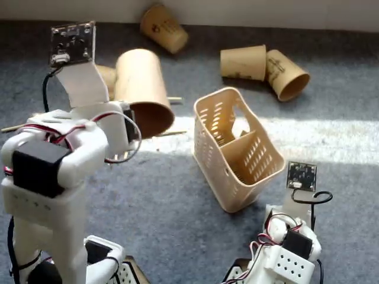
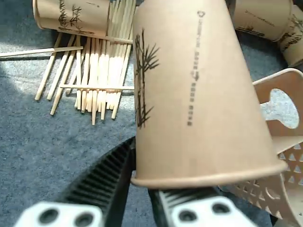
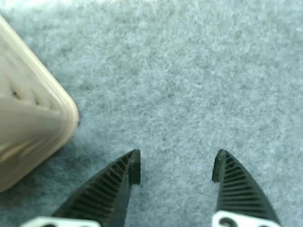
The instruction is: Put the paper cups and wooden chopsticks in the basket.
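Note:
My left gripper [image 2: 144, 175] is shut on the rim of a large paper cup [image 2: 199, 90], one finger inside and one outside. In the high view this cup [image 1: 142, 83] hangs tilted just left of the basket [image 1: 237, 148]. The cream plastic basket [image 2: 284, 142] stands tilted on the grey carpet. Below the held cup a pile of wooden chopsticks [image 2: 94, 71] lies beside another cup [image 2: 71, 16]. Three more cups lie at the back [image 1: 164, 26], [image 1: 244, 62], [image 1: 286, 74]. My right gripper [image 3: 175, 165] is open over bare carpet, next to the basket's corner [image 3: 33, 118].
Stray chopsticks [image 1: 18, 126] lie on the carpet at the far left. A sunlit strip [image 1: 331, 142] crosses the floor to the right of the basket. The right arm's body [image 1: 293, 242] sits at the near right, and bare carpet [image 1: 172, 201] lies between the two arms.

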`<action>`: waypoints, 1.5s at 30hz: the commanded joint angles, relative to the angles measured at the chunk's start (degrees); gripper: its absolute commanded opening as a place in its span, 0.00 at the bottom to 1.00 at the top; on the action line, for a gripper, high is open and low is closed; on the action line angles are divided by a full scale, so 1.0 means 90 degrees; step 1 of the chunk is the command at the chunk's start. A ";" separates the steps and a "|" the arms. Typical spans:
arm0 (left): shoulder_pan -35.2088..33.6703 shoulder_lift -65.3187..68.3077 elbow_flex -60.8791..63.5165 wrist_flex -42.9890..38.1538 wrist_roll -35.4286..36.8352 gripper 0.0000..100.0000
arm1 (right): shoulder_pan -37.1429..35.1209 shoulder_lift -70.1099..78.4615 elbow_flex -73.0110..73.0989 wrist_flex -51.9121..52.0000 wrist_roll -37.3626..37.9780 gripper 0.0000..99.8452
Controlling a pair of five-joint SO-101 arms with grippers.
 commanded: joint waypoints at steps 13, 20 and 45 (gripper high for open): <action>0.1363 0.1675 0.3482 0.0059 -0.0869 0.00 | -0.0054 -0.0044 -0.0024 -0.0151 0.0078 0.25; 0.1744 0.1949 0.3853 0.0098 -0.1250 0.04 | -0.0054 -0.0044 -0.0024 -0.0151 0.0078 0.25; 0.0659 0.0747 0.1724 -0.1201 -0.1495 0.14 | -0.0054 -0.0044 -0.0015 -0.0151 0.0078 0.25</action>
